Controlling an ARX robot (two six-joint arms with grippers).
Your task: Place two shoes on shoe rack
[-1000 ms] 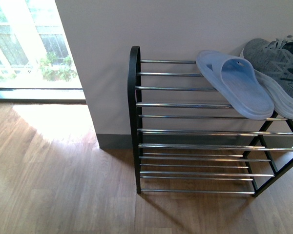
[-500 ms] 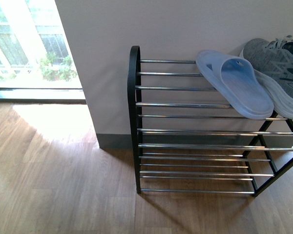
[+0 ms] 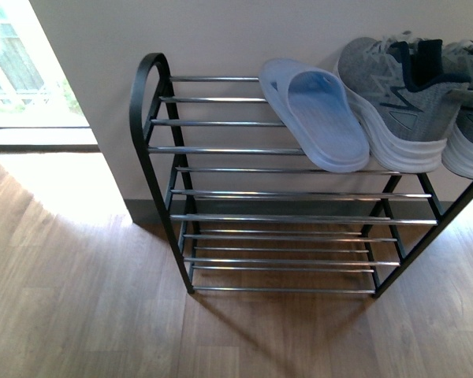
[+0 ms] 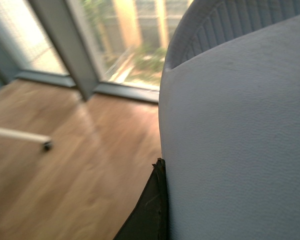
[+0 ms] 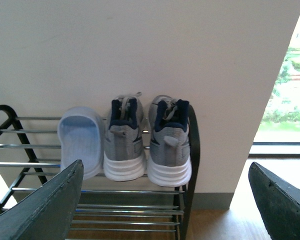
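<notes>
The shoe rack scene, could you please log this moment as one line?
sneakers: both on shoe rack top tier | slipper: beside them | right gripper: open, empty | left: unclear

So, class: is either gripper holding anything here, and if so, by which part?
The right gripper is open and holds nothing; both sneakers sit on the shoe rack. The left gripper's state cannot be told: a pale blue-grey surface fills its wrist view.

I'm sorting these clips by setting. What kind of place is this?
Probably a home entryway or hallway: a shoe rack stands against a plain wall on wood-look flooring, holding grey sneakers and a pale blue slipper, with a floor-length window beside it.
</notes>
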